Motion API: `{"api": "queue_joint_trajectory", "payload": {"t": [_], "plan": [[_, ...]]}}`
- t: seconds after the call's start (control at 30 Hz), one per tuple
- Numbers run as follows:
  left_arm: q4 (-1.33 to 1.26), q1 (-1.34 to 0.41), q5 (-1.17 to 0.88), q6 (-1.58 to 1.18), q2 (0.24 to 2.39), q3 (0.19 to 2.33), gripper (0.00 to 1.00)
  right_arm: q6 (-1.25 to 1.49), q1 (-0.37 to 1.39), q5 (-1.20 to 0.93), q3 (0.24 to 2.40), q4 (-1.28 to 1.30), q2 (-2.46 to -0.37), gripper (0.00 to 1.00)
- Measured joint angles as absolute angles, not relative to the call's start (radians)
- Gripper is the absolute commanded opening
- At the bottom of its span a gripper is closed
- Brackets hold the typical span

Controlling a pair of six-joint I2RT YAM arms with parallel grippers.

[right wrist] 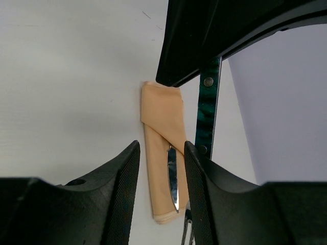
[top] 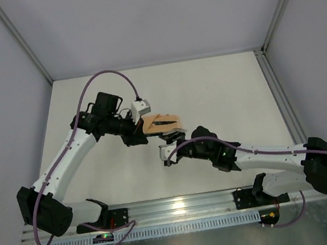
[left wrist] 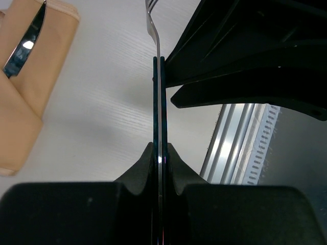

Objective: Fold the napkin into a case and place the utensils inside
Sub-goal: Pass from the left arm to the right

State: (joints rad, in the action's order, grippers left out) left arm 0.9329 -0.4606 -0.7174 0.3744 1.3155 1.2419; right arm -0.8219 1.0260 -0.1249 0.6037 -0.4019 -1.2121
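Case (right wrist: 162,117) flat on bench (right wrist: 66,76), knife (right wrist: 172,185) blade poking from its fold, seen between the parted fingers of the right end effector (right wrist: 161,148), left end effector (left wrist: 159,150) clamped on the fork (left wrist: 158,87) handle, just beside the case

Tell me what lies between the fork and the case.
Only bare table, as the left wrist view shows; the fork stands apart from the case, which holds the knife.

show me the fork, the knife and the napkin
fork (right wrist: 207,115), right wrist view, middle of the teal handle
knife (left wrist: 23,48), left wrist view, middle of the shiny blade
napkin (right wrist: 163,109), right wrist view, folded upper flap
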Motion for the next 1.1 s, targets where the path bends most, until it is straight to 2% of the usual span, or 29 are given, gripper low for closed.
{"api": "queue_joint_trajectory", "payload": {"t": [0.3, 0.4, 0.6, 0.8, 0.9, 0.93, 0.97, 1.07, 1.1], "plan": [[0.936, -0.456, -0.716, 0.363, 1.327, 1.244, 0.0, -0.82, 1.045, -0.108, 0.601, -0.405, -1.07, 0.45], [0.936, -0.454, -0.718, 0.354, 1.341, 1.244, 0.0, -0.817, 1.047, -0.079, 0.601, -0.445, -1.037, 0.48], [0.936, -0.45, -0.72, 0.343, 1.347, 1.244, 0.0, -0.818, 1.047, -0.044, 0.602, -0.45, -1.114, 0.51], [0.936, -0.448, -0.733, 0.34, 1.347, 1.244, 0.0, -0.818, 1.047, 0.015, 0.602, -0.437, -1.2, 0.5], [0.936, -0.443, -0.744, 0.34, 1.347, 1.244, 0.0, -0.814, 1.048, 0.047, 0.602, -0.442, -1.227, 0.41], [0.936, -0.442, -0.746, 0.34, 1.347, 1.244, 0.0, -0.813, 1.048, 0.057, 0.602, -0.444, -1.234, 0.3], [0.936, -0.442, -0.748, 0.34, 1.347, 1.244, 0.0, -0.813, 1.048, 0.07, 0.602, -0.448, -1.241, 0.23], [0.94, -0.441, -0.75, 0.34, 1.347, 1.244, 0.0, -0.804, 1.048, 0.104, 0.603, -0.461, -1.252, 0.05], [0.939, -0.44, -0.751, 0.34, 1.347, 1.244, 0.0, -0.804, 1.048, 0.11, 0.604, -0.463, -1.253, 0.04]]}}
